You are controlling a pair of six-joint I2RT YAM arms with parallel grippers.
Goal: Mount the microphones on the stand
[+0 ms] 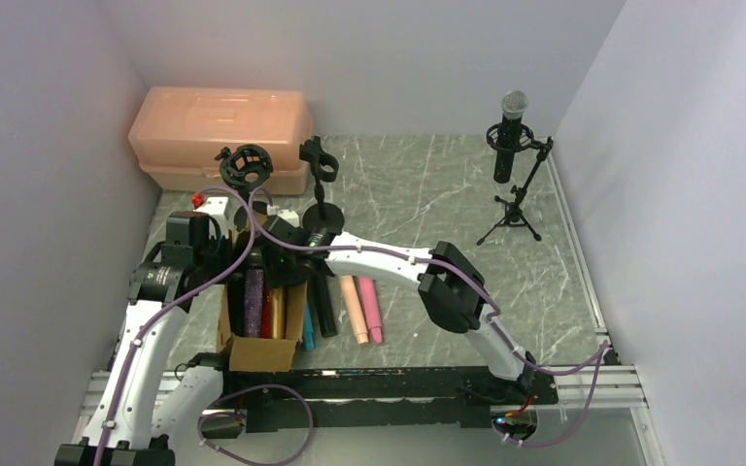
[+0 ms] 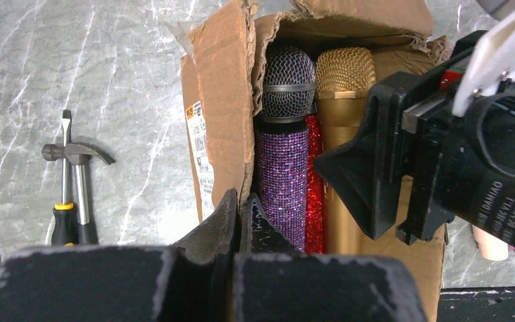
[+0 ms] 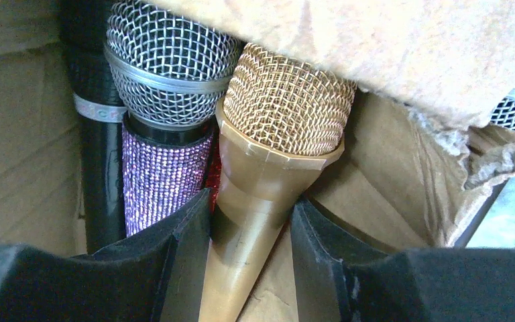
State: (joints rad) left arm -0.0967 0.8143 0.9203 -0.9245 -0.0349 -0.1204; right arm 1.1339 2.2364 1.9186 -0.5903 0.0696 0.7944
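1. Gold microphone (image 3: 278,127): lies in the cardboard box (image 2: 221,121), with its handle running down between the fingers of the right gripper (image 3: 249,206).
2. Right gripper: jaws spread, one finger on each side of the gold handle just below the mesh head. The finger next to the purple glitter microphone (image 3: 164,168) seems to touch the handle, and a thin gap shows at the other, so a firm grip cannot be confirmed.
3. Purple glitter microphone: silver mesh head, lying in the same box with its head against the gold microphone's head.
4. Red glitter microphone (image 2: 314,188): a narrow strip visible between the purple and gold bodies.
5. Black microphone (image 3: 97,134): lies at the box wall on the far side of the purple one.
6. Left gripper (image 2: 243,204): fingers pressed together, tips right at the box's torn side wall.
7. Teal microphone (image 1: 308,335), second black microphone (image 1: 322,309), peach microphone (image 1: 354,309) and pink microphone (image 1: 372,311): lie side by side on the table (image 1: 427,194), just right of the box.
8. Tripod stand (image 1: 517,199): at the far right of the table, well apart from the box, with a silver-headed microphone (image 1: 511,131) upright in its mount.
9. Shock-mount stand (image 1: 246,165) and clip stand (image 1: 320,160): behind the box.
10. Orange plastic case (image 1: 219,131): in the far left corner.
11. Hammer (image 2: 80,157) and screwdriver (image 2: 64,201): on the table beside the box.
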